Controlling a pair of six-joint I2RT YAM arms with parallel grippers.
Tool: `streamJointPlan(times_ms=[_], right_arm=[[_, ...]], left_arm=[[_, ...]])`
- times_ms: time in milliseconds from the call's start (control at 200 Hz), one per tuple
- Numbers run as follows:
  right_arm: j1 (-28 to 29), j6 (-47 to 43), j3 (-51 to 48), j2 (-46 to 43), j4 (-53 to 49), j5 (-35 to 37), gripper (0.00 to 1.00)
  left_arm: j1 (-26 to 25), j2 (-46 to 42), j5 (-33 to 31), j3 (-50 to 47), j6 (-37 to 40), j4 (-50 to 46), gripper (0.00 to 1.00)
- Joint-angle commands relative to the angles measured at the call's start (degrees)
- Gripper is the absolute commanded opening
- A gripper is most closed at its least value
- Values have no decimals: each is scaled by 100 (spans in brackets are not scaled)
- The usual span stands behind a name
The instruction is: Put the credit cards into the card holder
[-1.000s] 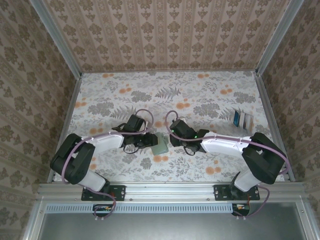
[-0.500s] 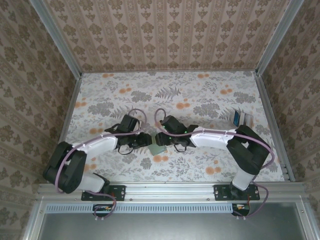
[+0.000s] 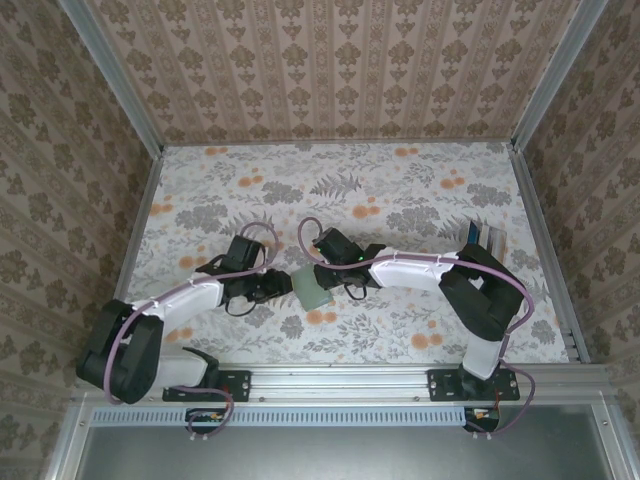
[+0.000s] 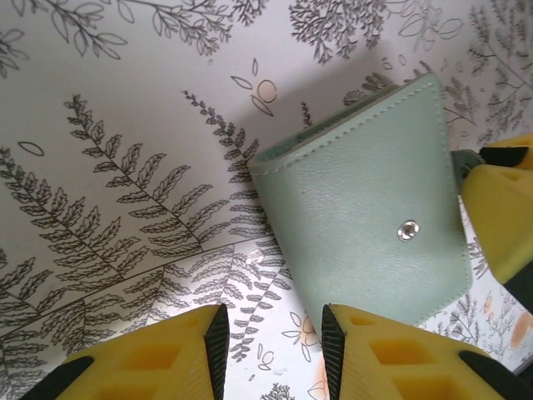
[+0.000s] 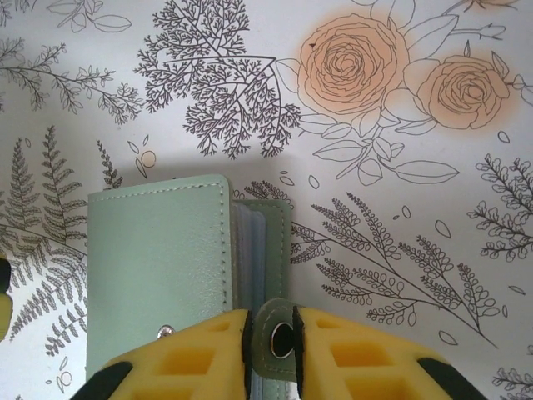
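Floral table (image 3: 400,190) | card holder (image 3: 311,288): folded, lying front centre | right gripper (image 5: 273,323): nipped onto its snap tab (image 5: 265,350) | left gripper (image 4: 272,325): fingers parted, empty, alongside | credit cards (image 3: 487,238): far right edge.

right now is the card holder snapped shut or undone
Undone, though folded: on the card holder the snap tab stands off the cover, pinched by the right gripper; its stud is bare.

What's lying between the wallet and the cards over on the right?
The right arm stretches above that span, from near the cards to the wallet; the table visible around it is bare. The top view shows this.
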Motion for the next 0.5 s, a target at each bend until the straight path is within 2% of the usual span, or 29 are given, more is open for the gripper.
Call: streamJointPlan(times_ms=[0,185,495], right_arm=[[11,-37,93,-65,-192,167,18],[7,14,-9,-317,-135,66,15],[-53,-17,-307,-715,52,-218,9]], left_arm=[[26,174,140,-12,17,184,37],[-89,344,181,60,9,378,38],[-428,730,-207,467,56,197,40]])
